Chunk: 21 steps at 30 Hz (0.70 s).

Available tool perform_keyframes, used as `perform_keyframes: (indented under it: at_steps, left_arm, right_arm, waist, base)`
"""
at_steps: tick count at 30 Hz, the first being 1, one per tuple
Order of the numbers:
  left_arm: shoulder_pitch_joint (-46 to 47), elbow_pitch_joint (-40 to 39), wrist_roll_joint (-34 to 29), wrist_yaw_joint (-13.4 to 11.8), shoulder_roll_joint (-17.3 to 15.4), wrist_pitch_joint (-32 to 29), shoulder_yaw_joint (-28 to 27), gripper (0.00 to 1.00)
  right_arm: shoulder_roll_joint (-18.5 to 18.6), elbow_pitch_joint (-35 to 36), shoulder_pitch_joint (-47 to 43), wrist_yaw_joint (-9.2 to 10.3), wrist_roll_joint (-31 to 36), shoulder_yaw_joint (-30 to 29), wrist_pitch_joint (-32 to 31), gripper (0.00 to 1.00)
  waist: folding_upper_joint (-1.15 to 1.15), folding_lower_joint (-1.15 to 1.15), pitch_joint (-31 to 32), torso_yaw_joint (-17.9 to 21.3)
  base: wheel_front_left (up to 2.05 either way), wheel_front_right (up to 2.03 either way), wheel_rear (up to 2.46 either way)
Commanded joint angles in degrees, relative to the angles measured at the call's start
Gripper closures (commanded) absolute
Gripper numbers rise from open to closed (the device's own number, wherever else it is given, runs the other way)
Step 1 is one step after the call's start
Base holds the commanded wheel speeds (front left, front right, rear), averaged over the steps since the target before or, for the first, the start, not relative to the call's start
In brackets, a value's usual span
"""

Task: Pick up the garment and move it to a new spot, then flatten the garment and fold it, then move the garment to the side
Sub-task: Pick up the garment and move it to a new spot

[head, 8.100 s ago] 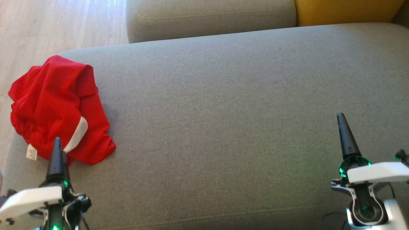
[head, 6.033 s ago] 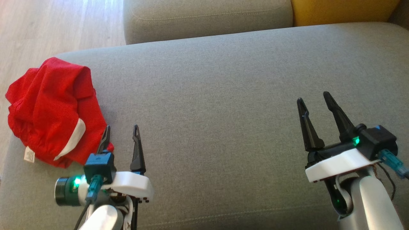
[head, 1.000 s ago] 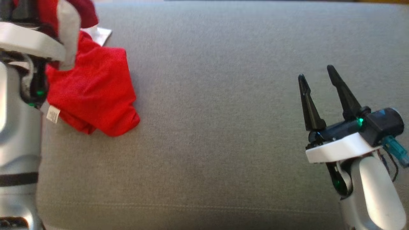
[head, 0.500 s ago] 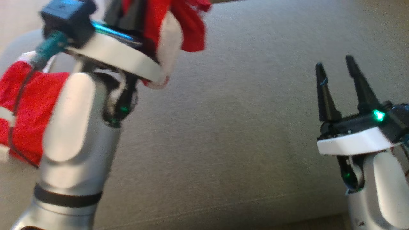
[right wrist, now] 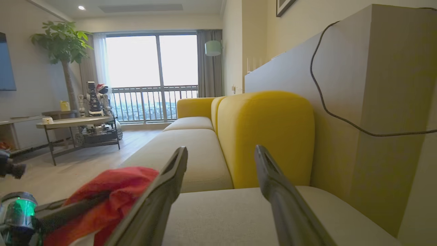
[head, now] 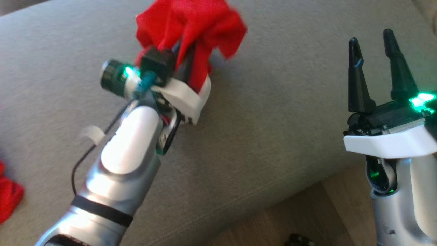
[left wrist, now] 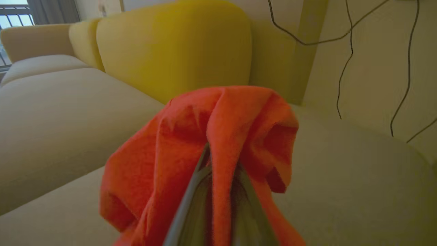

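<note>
The red garment (head: 191,24) hangs bunched over my left gripper (head: 186,51), which is shut on it above the grey sofa seat (head: 273,119). In the left wrist view the cloth (left wrist: 222,136) drapes over both fingers (left wrist: 191,198) and hides their tips. A red scrap (head: 8,198) lies at the seat's left edge; I cannot tell whether it belongs to the garment. My right gripper (head: 371,36) stands open and empty at the right, well apart from the cloth. The right wrist view shows its spread fingers (right wrist: 164,191) with the garment (right wrist: 112,191) to their left.
The seat's front edge runs diagonally at the lower right, with wooden floor (head: 307,212) and a small dark object (head: 300,239) beyond it. A yellow back cushion (right wrist: 266,136) stands behind the seat, beside a wall with hanging cables (left wrist: 344,51).
The head camera has shifted. My left arm has lifted the garment off the left end of the seat and swung it right, toward the middle. The right gripper stays open.
</note>
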State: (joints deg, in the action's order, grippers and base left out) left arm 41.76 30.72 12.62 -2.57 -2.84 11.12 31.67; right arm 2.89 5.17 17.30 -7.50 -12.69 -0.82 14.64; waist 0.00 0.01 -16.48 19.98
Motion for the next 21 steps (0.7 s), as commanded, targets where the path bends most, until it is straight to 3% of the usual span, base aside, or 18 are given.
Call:
perform_keyframes:
  at_steps: [1,2,6,11,15,21]
  left_arm:
    - [2.64,-0.01,-0.43,-0.11,-0.36,0.78,-0.39,0.11]
    - [2.52,2.10,-0.54,0.39,-0.29,0.68,0.85,0.00]
    - [3.05,6.21,0.16,0.85,-0.11,2.01,3.28,0.00]
    - [3.36,4.61,2.10,0.50,-0.06,3.53,2.97,0.00]
    - [1.94,-0.59,3.00,0.21,-1.05,3.82,0.82,0.00]
    - [-4.73,-14.50,2.83,-2.15,-5.98,3.86,-5.49,0.00]
  right_arm:
    - [-0.02,2.29,1.62,0.01,-0.47,1.52,0.36,0.00]
    - [-0.02,2.39,1.52,0.01,-0.53,1.55,0.36,0.00]
    - [-0.02,2.47,0.86,0.01,-0.21,0.91,0.36,0.00]
    - [-0.02,1.89,0.33,0.01,1.44,0.44,0.36,0.00]
    - [-0.02,0.83,-0.66,0.01,3.67,-0.29,0.36,0.00]
    - [-0.02,-1.25,-2.89,0.01,6.97,-0.42,0.36,0.00]
  waist:
    - [0.00,-0.01,-2.43,3.22]
    - [0.00,-0.01,-2.47,3.37]
    - [0.00,-0.01,-2.06,2.45]
    - [0.00,-0.01,0.52,-1.96]
    - [0.00,-0.01,3.54,-7.21]
    - [0.00,-0.01,7.65,-14.83]
  base:
    - [0.00,0.00,0.00]
    - [0.00,0.00,0.00]
    - [0.00,0.00,0.00]
    - [0.00,0.00,0.00]
    - [0.00,0.00,0.00]
    - [0.00,0.00,0.00]
